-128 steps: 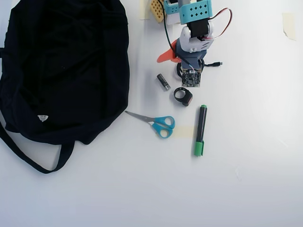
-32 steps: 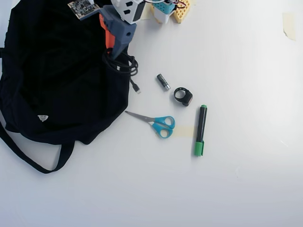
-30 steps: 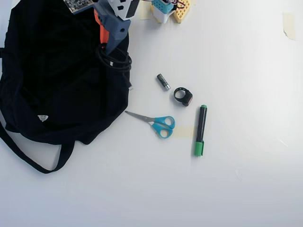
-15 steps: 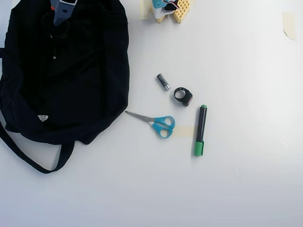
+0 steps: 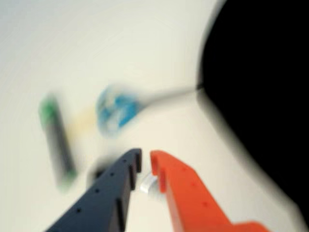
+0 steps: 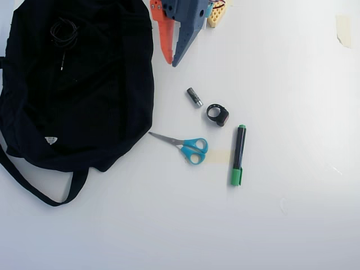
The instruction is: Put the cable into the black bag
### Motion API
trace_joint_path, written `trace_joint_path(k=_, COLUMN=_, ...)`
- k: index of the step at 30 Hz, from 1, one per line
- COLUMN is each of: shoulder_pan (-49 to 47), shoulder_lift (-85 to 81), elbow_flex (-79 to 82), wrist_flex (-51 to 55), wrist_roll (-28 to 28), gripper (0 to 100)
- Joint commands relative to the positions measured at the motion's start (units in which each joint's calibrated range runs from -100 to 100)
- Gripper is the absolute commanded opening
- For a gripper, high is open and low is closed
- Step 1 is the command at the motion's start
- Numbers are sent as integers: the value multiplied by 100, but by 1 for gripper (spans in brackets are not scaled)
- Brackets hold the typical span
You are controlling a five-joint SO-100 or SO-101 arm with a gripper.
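The cable (image 6: 63,32) lies coiled on the upper left of the black bag (image 6: 101,101) in the overhead view, its loose end trailing downward. No part of the arm touches it. My gripper (image 6: 172,63) hangs over the table just right of the bag's upper edge, orange and blue-grey fingers pointing down the picture. The blurred wrist view shows the gripper (image 5: 146,162) with a narrow gap between its tips and nothing held, and the bag (image 5: 260,72) fills the right side. The cable is out of that view.
Right of the bag lie a small battery (image 6: 194,97), a black ring with a red spot (image 6: 217,114), blue-handled scissors (image 6: 188,147) and a green-capped marker (image 6: 238,154). The wrist view shows the scissors (image 5: 116,108) and marker (image 5: 58,140) blurred. The yellow arm base (image 6: 216,14) is at the top.
The gripper carried the cable from the table over the bag, let it go on the bag's upper left, then swung back right to the bag's edge, empty.
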Motion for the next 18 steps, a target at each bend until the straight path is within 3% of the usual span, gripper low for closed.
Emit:
trace_joint_path(k=1, shoulder_pan=-1465, shoulder_lift=-1015, elbow_flex=384, wrist_flex=225, wrist_roll=-18, gripper=2)
trace_joint_path(k=6, shoulder_pan=-1974, shoulder_lift=-1637, elbow_flex=1040, wrist_flex=182, wrist_roll=35, gripper=2)
trace_joint_path(k=13, shoulder_pan=-2587, shoulder_lift=-2758, elbow_flex=2666, wrist_flex=208, wrist_roll=1293, gripper=2)
trace_joint_path(k=18, shoulder_pan=-2767, shoulder_lift=-3554, elbow_flex=3996, wrist_flex=217, wrist_roll=1387, gripper=2)
